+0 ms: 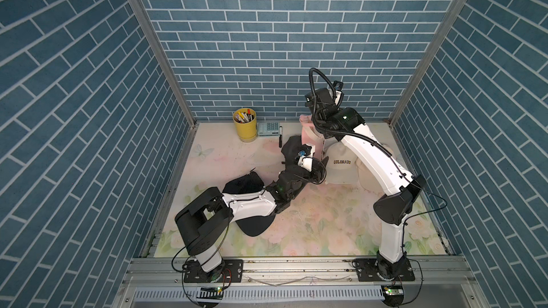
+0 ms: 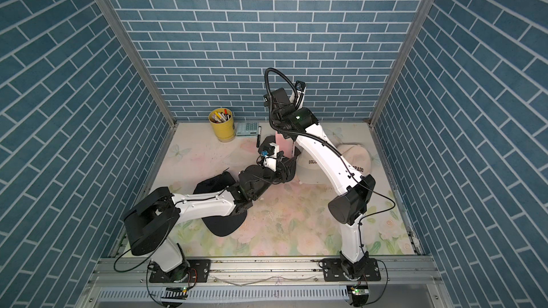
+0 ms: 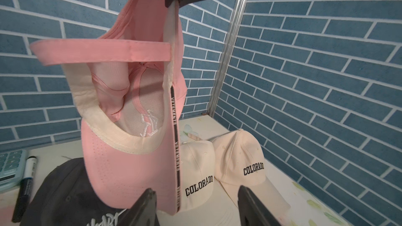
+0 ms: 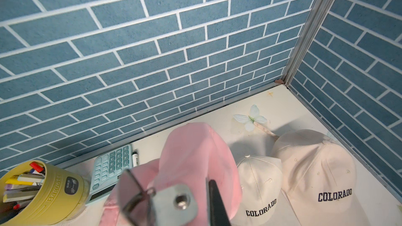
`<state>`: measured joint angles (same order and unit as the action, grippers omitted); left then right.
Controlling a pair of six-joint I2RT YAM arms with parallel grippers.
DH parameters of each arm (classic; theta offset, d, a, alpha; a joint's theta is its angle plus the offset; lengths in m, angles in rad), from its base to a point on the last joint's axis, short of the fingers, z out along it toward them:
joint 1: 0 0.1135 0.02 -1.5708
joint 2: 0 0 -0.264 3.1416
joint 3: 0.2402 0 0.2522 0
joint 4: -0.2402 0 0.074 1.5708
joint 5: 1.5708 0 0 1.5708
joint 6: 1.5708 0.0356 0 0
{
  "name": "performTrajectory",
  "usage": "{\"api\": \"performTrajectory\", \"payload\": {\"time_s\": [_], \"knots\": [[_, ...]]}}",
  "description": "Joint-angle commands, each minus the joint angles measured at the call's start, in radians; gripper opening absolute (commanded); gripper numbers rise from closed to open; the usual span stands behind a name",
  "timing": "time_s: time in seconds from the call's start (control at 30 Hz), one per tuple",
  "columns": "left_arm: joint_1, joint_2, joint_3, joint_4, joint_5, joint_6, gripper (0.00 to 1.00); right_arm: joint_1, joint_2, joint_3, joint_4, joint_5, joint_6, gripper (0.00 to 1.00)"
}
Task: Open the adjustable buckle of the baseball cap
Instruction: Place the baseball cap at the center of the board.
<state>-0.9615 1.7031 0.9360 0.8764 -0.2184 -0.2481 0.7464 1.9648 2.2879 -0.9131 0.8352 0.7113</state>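
A pink baseball cap (image 3: pixel 130 170) hangs brim down over the back of the table, also in both top views (image 1: pixel 308 136) (image 2: pixel 283 143). My right gripper (image 4: pixel 206 184) is shut on the cap's rear edge from above; one black finger (image 4: pixel 215 201) shows. A metal piece (image 4: pixel 174 203) with a hole sits blurred next to that finger. In the left wrist view the pink strap (image 3: pixel 104 53) spans the back opening. My left gripper (image 3: pixel 196 192) stands open below the brim, holding nothing, and shows in both top views (image 1: pixel 318 170) (image 2: pixel 286 170).
Two cream COLORADO caps (image 1: pixel 341 161) (image 3: pixel 241 159) lie at the right. Black caps (image 1: pixel 292 146) (image 1: pixel 246 182) lie under the left arm. A yellow pen cup (image 1: pixel 245 127), a calculator (image 1: pixel 268 128) and a marker (image 1: pixel 280 137) stand by the back wall.
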Motion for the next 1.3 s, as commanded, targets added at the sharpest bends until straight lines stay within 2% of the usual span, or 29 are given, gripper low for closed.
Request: {"api": "performTrajectory", "payload": {"time_s": [0.0, 0.1, 0.27, 0.4, 0.53, 0.6, 0.8, 0.87, 0.9, 0.97, 1.0, 1.1, 1.2, 1.27], "knots": [[-0.01, 0.042, 0.06, 0.043, -0.038, -0.033, 0.64, 0.016, 0.021, 0.059, -0.031, 0.063, 0.068, 0.0], [-0.013, 0.075, 0.096, 0.005, -0.116, -0.06, 0.64, 0.027, 0.024, 0.072, -0.03, 0.083, 0.059, 0.0], [-0.017, 0.131, 0.179, -0.056, -0.238, -0.028, 0.64, 0.041, 0.013, 0.062, -0.038, 0.105, 0.058, 0.0], [-0.014, 0.175, 0.227, -0.051, -0.268, -0.011, 0.63, 0.047, 0.009, 0.061, -0.038, 0.107, 0.06, 0.0], [-0.013, 0.205, 0.251, -0.038, -0.247, -0.007, 0.59, 0.051, 0.008, 0.062, -0.034, 0.103, 0.057, 0.0], [-0.013, 0.207, 0.25, -0.037, -0.247, -0.007, 0.51, 0.052, 0.006, 0.062, -0.033, 0.101, 0.053, 0.0], [-0.008, 0.164, 0.194, -0.037, -0.286, 0.001, 0.06, 0.055, -0.007, 0.028, -0.005, 0.072, 0.007, 0.0], [-0.005, 0.14, 0.151, -0.013, -0.269, 0.008, 0.0, 0.058, -0.013, 0.0, 0.022, 0.062, -0.036, 0.0], [-0.003, 0.127, 0.129, -0.009, -0.259, 0.007, 0.0, 0.06, -0.018, -0.02, 0.045, 0.05, -0.069, 0.0], [0.004, 0.097, 0.088, 0.0, -0.219, 0.005, 0.0, 0.059, -0.032, -0.057, 0.092, 0.028, -0.136, 0.08], [0.006, 0.076, 0.067, 0.001, -0.194, 0.002, 0.0, 0.059, -0.04, -0.079, 0.125, 0.022, -0.181, 0.22], [0.012, 0.008, 0.012, -0.025, -0.12, -0.003, 0.0, 0.055, -0.056, -0.11, 0.172, 0.019, -0.282, 0.53], [0.03, -0.061, -0.041, -0.076, -0.081, -0.021, 0.0, 0.035, -0.068, -0.116, 0.211, -0.077, -0.392, 0.66], [0.075, -0.099, -0.08, -0.104, -0.007, -0.082, 0.0, 0.014, -0.073, -0.114, 0.226, -0.146, -0.424, 0.71]]}}
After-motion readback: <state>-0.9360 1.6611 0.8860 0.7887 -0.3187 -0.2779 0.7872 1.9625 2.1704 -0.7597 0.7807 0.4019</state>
